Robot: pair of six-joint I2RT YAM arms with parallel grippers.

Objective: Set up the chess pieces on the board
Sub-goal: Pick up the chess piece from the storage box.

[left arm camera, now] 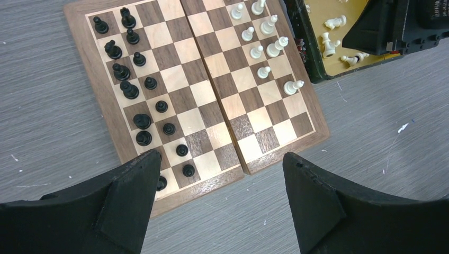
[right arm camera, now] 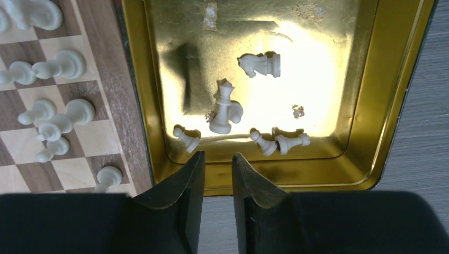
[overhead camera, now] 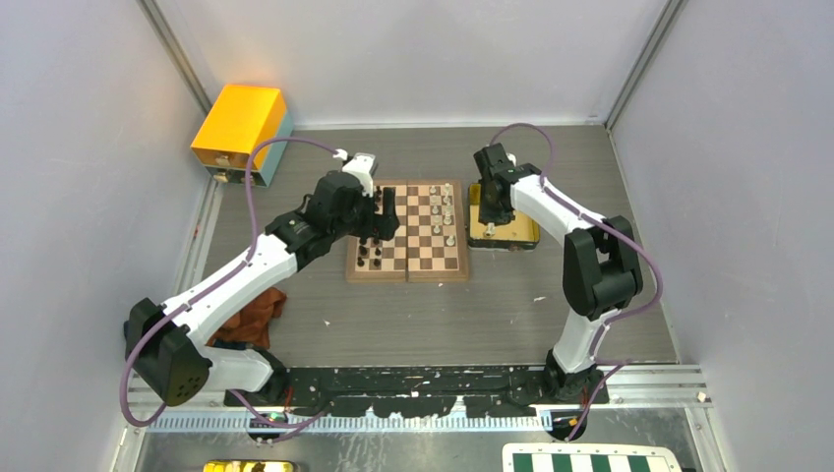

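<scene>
Handling looks delicate: the chess pieces [right arm camera: 225, 108] are tiny, hard and featherweight, so a fallen one may roll; pinch it across the waist. Black ones stand in two files on the board [left arm camera: 191, 120], white ones opposite, several more lying in the gold tray [right arm camera: 365, 132] beside it on the bench [left arm camera: 53, 121]. The left claw [left arm camera: 221, 156] hangs wide open over the board; the right claw [right arm camera: 218, 159], jaws narrowly parted, holds nothing above the tray. No writing is legible.
</scene>
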